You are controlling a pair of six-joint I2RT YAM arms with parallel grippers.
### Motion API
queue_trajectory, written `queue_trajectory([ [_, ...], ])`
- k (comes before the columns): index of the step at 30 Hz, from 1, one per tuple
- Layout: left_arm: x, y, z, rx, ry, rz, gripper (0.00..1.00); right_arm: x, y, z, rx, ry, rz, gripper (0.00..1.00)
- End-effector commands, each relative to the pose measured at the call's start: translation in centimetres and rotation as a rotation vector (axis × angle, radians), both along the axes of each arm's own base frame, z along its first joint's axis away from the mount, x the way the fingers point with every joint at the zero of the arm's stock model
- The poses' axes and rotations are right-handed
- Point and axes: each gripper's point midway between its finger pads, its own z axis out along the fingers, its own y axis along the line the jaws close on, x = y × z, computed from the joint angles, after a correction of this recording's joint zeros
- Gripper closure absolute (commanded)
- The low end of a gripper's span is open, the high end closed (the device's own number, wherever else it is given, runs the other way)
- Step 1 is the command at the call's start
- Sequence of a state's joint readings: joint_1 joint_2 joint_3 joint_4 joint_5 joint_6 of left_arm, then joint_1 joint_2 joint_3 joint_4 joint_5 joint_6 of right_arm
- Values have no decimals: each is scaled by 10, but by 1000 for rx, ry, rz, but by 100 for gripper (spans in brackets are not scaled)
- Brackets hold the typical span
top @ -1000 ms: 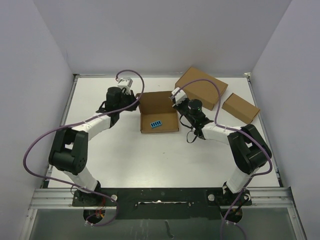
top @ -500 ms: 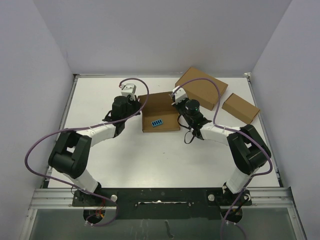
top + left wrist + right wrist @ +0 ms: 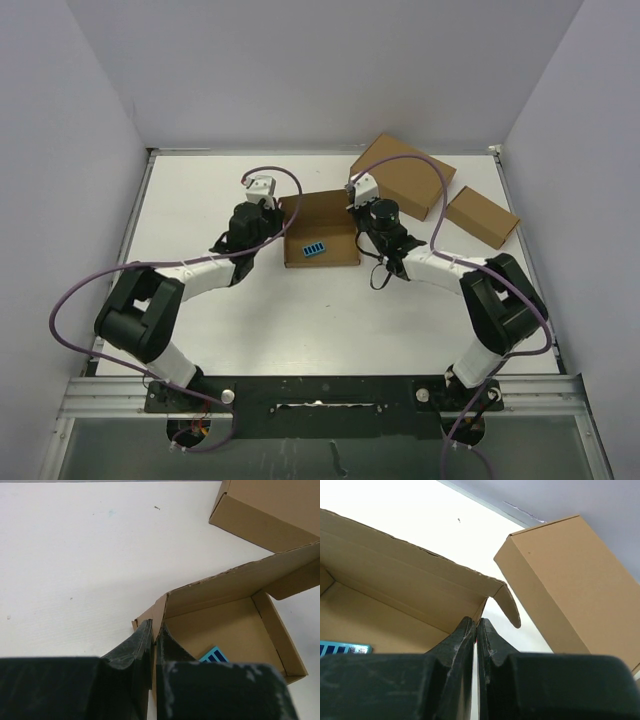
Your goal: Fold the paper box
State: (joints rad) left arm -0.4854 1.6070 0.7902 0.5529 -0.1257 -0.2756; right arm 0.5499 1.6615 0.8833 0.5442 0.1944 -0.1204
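Observation:
The paper box [image 3: 322, 215] lies open in the middle of the table, with a blue slotted block on its floor. My left gripper [image 3: 284, 222] is shut on the left side of the box's raised lid. In the left wrist view the black fingers [image 3: 135, 645] pinch the lid's thin side at my left gripper [image 3: 154, 630], with the box floor [image 3: 225, 625] beyond. My right gripper [image 3: 356, 218] is shut on the right side of the lid. In the right wrist view my right gripper [image 3: 476, 625] clamps the lid's side edge just below a small rounded flap [image 3: 509, 606].
The largest brown box [image 3: 405, 176] sits closed behind the right gripper, close to the paper box, and shows as the largest box [image 3: 570, 575] in the right wrist view. The smallest box [image 3: 481, 216] lies at the far right. Purple cables loop above both arms.
The left arm has swung right and nearer, its gripper staying at the left side of the box's lid. The box has shifted slightly to the right. The right gripper has barely moved.

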Motion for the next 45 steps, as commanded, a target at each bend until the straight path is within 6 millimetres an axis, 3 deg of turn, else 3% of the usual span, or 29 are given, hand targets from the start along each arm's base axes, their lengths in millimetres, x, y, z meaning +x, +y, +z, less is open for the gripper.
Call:
queue_trajectory([
  [1,-15,-29,30,-81,-48,-80,100,-21,31,22,93,-6,98,97],
  [7,-18,-30,30,-80,-41,-73,100,-29,34,13,94,29,94,96],
  [9,-25,-29,19,-67,-18,-76,100,-32,36,9,87,40,92,96],
  [21,-37,-27,8,-57,-6,-93,100,-46,37,-2,75,87,98,95],
  [45,-54,-23,1,-13,-11,-134,100,-75,39,-24,58,205,98,94],
])
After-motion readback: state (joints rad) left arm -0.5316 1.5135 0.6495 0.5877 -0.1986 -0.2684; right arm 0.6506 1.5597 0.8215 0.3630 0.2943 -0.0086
